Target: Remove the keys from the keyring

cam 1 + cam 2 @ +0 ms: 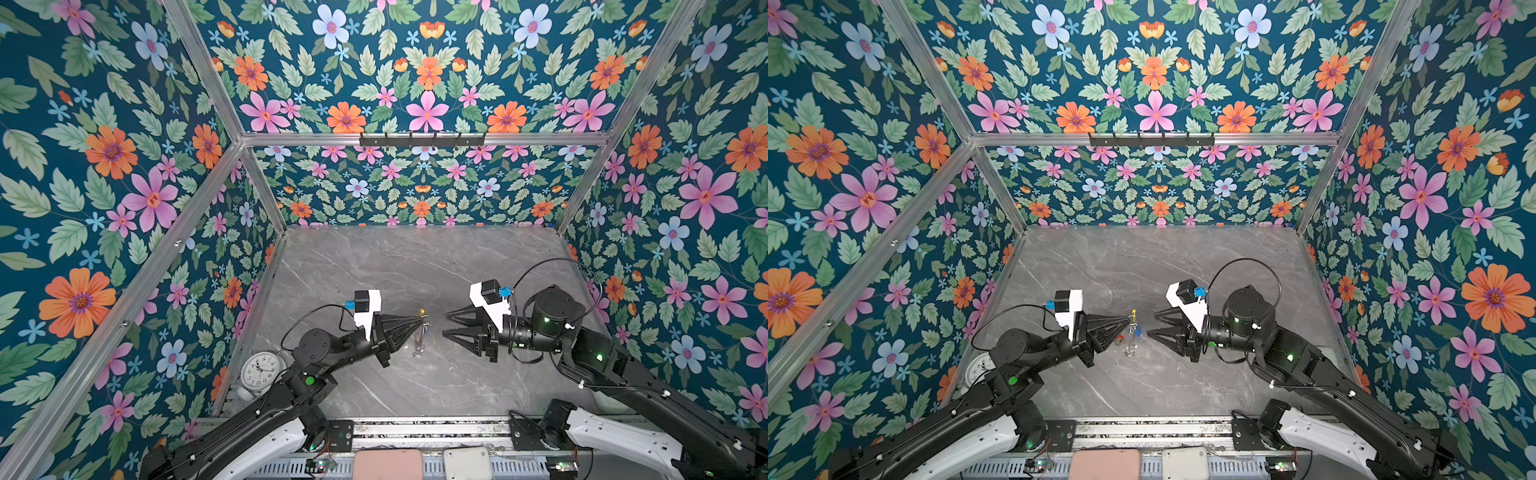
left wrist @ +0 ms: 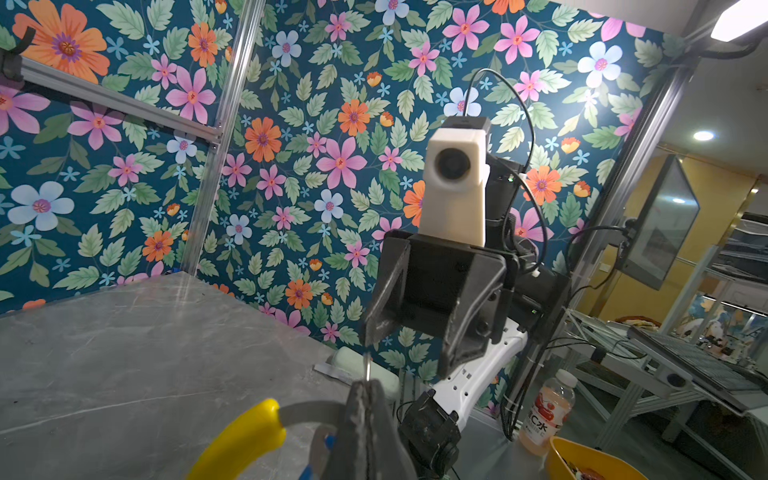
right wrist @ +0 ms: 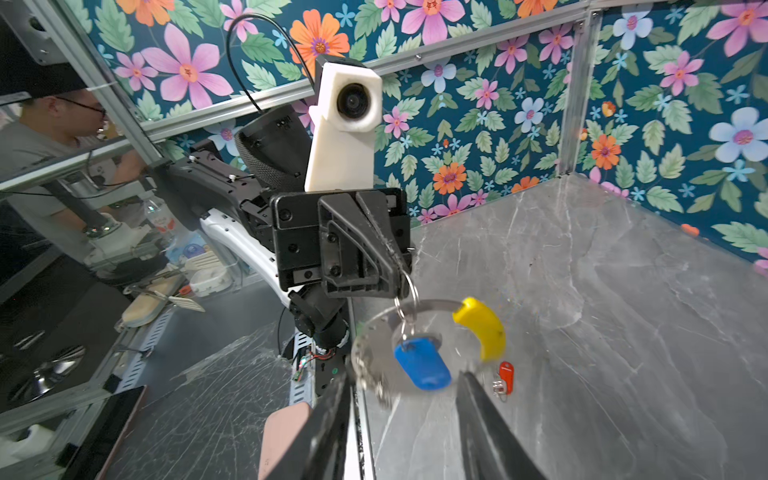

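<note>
Nearest, the right gripper (image 1: 445,325), jaws spread and empty, faces the keyring (image 3: 436,304): a thin grey hoop with one yellow arc, hung above the bench (image 1: 415,266) from the left gripper (image 1: 419,321), jaws pinching it. A blue-tagged key (image 3: 422,368) dangles on it; a red-tagged key (image 3: 505,374) lies on the bench nearby.

Quantity two: grippers, namely the left gripper (image 1: 419,321) and the right gripper (image 1: 445,324).
Quantity one: keyring (image 3: 434,304), with one yellow segment (image 3: 482,328).
Quantity two: keys, namely one blue-tagged key (image 3: 422,365) and one red-tagged key (image 3: 505,374).
Quantity one: alarm clock (image 1: 260,370), at the near left corner of the table (image 1: 415,266).
Quantity two: flat devices just off the table's near edge, namely one pink device (image 1: 386,463) and one white device (image 1: 466,461).
Quantity one: hook rail (image 1: 422,140).
</note>
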{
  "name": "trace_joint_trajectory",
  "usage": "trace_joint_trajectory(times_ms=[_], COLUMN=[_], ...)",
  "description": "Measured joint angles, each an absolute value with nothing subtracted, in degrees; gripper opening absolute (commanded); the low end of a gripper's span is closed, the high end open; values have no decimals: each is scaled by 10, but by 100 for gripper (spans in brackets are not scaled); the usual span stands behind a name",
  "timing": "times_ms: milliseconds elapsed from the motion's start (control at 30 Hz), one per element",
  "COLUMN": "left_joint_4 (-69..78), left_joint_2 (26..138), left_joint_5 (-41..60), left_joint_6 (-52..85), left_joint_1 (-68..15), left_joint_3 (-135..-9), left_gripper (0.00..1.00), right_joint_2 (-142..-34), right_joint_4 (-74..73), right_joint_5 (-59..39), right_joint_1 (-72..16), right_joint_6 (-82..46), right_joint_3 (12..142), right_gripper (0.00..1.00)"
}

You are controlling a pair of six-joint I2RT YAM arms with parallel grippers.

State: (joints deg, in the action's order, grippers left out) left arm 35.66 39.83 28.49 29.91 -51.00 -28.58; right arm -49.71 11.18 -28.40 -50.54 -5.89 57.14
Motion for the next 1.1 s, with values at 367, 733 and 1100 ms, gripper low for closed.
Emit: trace_joint_trajectory(times_ms=[367, 733, 1100], left_joint_4=[408, 432, 437], left_joint_2=[413, 412, 413], left_joint_5=[319, 327, 326], left_joint_6=[329, 340, 341], left_joint_1=[-510, -510, -510], left_joint_3=[-279, -272, -270], left_gripper=[0, 0, 0], right_joint_2=[-535, -550, -554], right_joint_4=[69, 58, 62], right_joint_5=[-344, -361, -362], right_joint_1=[-504, -503, -503], right_joint_6=[-88, -99, -103], right_joint_3=[582, 588, 594], right_gripper=[32, 4, 0])
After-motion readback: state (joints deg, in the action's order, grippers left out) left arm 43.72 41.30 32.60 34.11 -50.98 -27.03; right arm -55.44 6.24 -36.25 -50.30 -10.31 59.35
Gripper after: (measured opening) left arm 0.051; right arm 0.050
